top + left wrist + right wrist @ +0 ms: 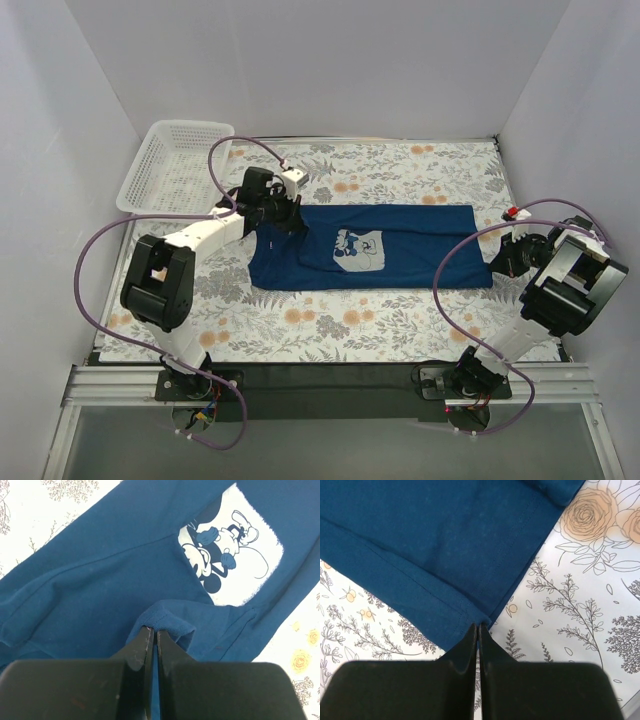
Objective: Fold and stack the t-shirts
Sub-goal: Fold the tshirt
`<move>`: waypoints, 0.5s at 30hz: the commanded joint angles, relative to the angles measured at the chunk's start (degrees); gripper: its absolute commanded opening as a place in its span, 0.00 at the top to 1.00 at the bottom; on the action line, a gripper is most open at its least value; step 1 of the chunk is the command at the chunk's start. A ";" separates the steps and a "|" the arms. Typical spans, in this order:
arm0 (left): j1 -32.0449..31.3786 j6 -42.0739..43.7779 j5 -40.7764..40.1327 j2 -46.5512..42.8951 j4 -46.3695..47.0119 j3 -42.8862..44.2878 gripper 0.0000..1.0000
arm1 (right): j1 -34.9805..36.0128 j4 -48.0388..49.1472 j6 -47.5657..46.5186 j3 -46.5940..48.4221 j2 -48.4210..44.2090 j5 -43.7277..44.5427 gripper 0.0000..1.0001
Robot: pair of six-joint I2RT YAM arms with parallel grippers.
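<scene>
The dark navy t-shirt [410, 250] lies partly folded into a long band across the floral table, its pale mouse print [358, 250] facing up left of centre. My left gripper [293, 222] is at the shirt's upper left, shut on a raised ribbed fold of the fabric [167, 620]; the left wrist view shows its tips [154, 630] pinching it, with the print [235, 550] beyond. My right gripper [497, 262] is at the shirt's right end, shut [478, 626] on the hem corner [470, 612].
A white mesh basket [175, 165] stands at the back left corner. White walls enclose the table on three sides. The floral cloth [330, 330] lies bare in front of the shirt. Cables loop by both arms.
</scene>
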 commanded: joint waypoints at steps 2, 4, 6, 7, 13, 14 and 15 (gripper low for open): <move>0.24 0.43 -0.43 -4.97 1.84 -1.72 1.00 | 0.10 3.52 3.66 -0.57 0.93 -3.24 0.99; 0.24 0.17 -0.25 -5.59 2.02 -1.99 1.00 | 0.10 6.07 6.02 -1.09 0.75 -2.36 0.99; 0.24 -0.35 0.28 -6.47 2.54 -2.34 1.00 | 0.10 7.83 7.53 -2.15 0.40 -1.66 0.99; 0.24 -0.70 0.45 -6.73 2.81 -2.60 1.00 | 0.19 9.23 8.49 -2.41 0.23 -1.40 0.99; 0.42 -3.17 1.51 -6.04 3.34 -2.08 1.00 | 0.10 10.47 9.03 -3.73 0.93 -0.34 0.99; 0.50 -3.34 1.25 -5.60 3.34 -1.82 1.00 | 0.19 10.65 9.12 -3.82 1.10 -0.25 0.99; 0.42 -3.43 0.81 -4.64 3.25 -1.64 1.00 | 0.10 10.82 9.20 -3.91 1.02 0.01 0.99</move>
